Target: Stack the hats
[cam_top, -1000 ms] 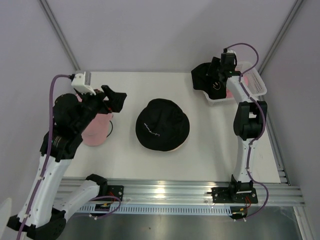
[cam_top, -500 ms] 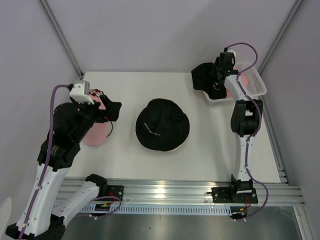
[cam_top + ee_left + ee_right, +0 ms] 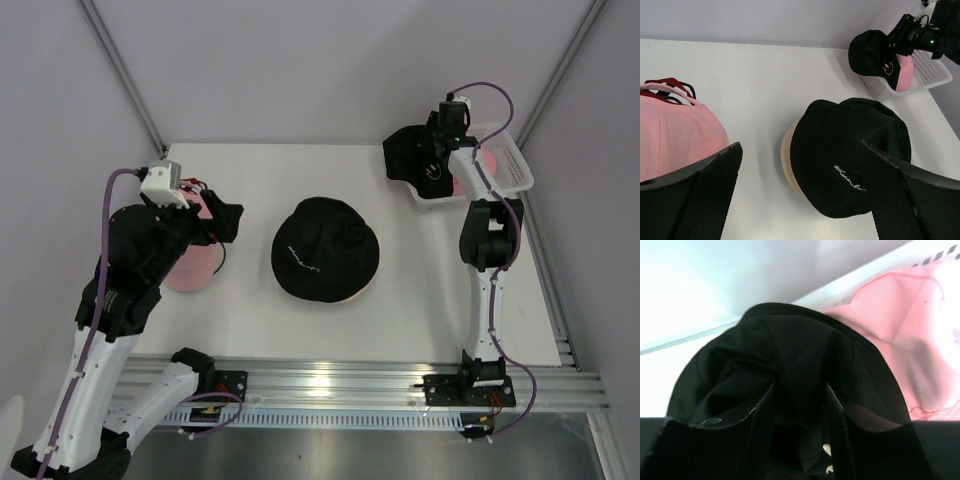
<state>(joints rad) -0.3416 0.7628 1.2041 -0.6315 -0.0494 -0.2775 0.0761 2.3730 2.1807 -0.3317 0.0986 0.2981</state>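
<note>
A black bucket hat with white script lies at the table's middle on a tan hat, whose rim shows below it. A pink cap lies at the left, with a red cap behind it. My left gripper is open and empty, above the pink cap's right side. My right gripper is closing on a second black hat with a small smiley logo, at the basket's left end. In the right wrist view its fingers are closing on the black fabric.
A white mesh basket stands at the back right corner, with a pink hat inside it. It also shows in the left wrist view. The enclosure walls stand close behind and beside the table.
My left arm has moved only slightly over the pink cap. My right gripper has shifted slightly at the basket, now closing on the black hat.
</note>
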